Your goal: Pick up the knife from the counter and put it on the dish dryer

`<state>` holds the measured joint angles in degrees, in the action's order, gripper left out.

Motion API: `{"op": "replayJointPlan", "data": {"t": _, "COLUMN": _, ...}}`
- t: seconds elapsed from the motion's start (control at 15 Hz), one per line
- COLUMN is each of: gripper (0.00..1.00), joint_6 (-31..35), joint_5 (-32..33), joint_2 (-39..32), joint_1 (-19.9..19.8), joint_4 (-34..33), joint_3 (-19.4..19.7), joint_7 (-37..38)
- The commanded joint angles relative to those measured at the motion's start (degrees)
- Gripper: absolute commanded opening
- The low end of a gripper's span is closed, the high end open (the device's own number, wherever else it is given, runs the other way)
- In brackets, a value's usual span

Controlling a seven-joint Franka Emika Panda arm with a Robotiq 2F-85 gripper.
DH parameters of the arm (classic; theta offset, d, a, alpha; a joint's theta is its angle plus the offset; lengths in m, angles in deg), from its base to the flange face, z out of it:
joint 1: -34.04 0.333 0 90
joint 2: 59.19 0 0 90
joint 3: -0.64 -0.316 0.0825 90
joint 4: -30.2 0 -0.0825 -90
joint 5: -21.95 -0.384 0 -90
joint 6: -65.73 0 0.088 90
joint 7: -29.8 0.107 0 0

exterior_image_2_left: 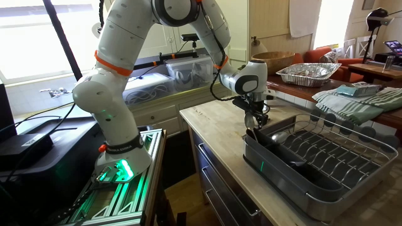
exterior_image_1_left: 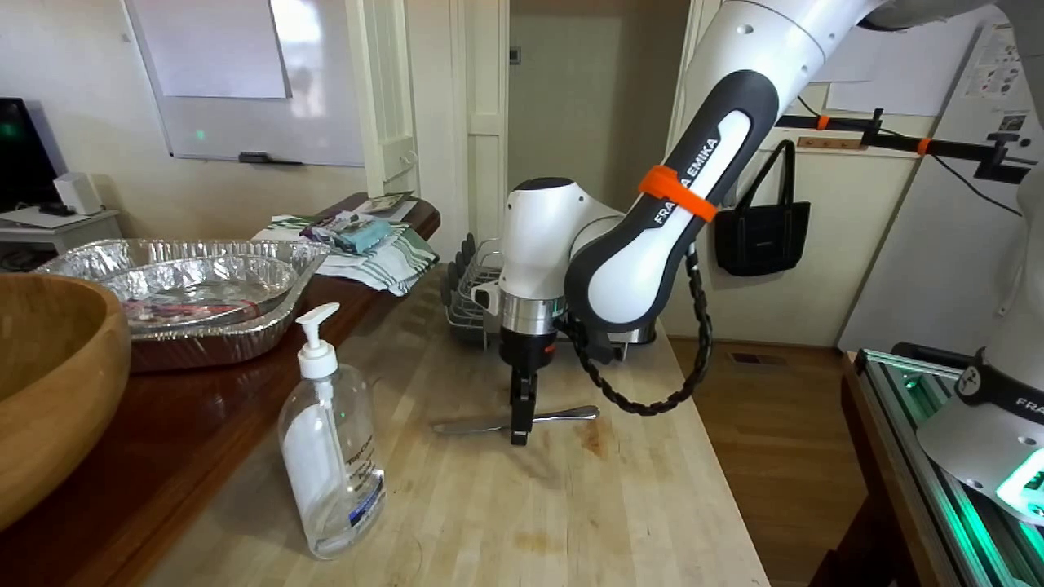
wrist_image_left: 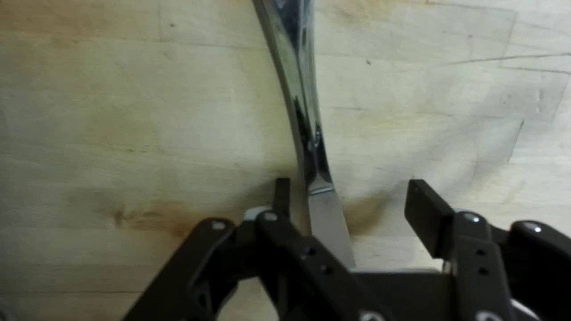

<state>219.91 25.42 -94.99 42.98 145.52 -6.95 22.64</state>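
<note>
The knife lies on the counter, right below my gripper and between its two fingers. I have those fingers apart, the knife loose between them; in the wrist view it runs nearer the finger on the picture's left, with bare wood showing to either side of it. The join of handle and blade sits between the fingertips, and the blade carries on under the gripper (its end is hidden from me there). Whether the tips touch the wood, I can't tell from my seat.

In an exterior view the blade reaches out left of the gripper and the handle right of it, while a braided cable loops down close by on the right. The arm slants up from the gripper to the right.

In an exterior view I find the dish dryer on the same counter, on the camera's side of the gripper, with a spoon standing tilted at the end nearest the gripper.

Farther out, in an exterior view, a clear pump bottle stands left of the gripper and nearer the camera. Past it, on a dark wooden ledge, I see a wooden bowl, a foil tray and striped towels. Well to the gripper's right in that picture hangs a black bag.
</note>
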Motion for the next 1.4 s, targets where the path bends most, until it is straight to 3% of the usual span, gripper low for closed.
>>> {"op": "replayJointPlan", "data": {"t": 0.0, "gripper": 0.36, "joint_6": 0.1, "joint_5": 1.7, "joint_2": -2.0, "joint_1": 0.7, "joint_4": -2.0, "joint_3": 0.7, "joint_7": 0.2}}
{"op": "replayJointPlan", "data": {"t": 0.33, "gripper": 0.01, "joint_6": 0.1, "joint_5": 1.8, "joint_2": -1.9, "joint_1": 0.5, "joint_4": -2.2, "joint_3": 0.9, "joint_7": 0.1}}
{"op": "replayJointPlan", "data": {"t": 0.47, "gripper": 0.05, "joint_6": -0.2, "joint_5": 1.7, "joint_2": -2.0, "joint_1": 0.4, "joint_4": -2.3, "joint_3": 0.8, "joint_7": 0.0}}
{"op": "replayJointPlan", "data": {"t": 1.33, "gripper": 0.05, "joint_6": -0.7, "joint_5": 0.2, "joint_2": 3.2, "joint_1": -3.7, "joint_4": 1.3, "joint_3": -2.7, "joint_7": -5.8}}
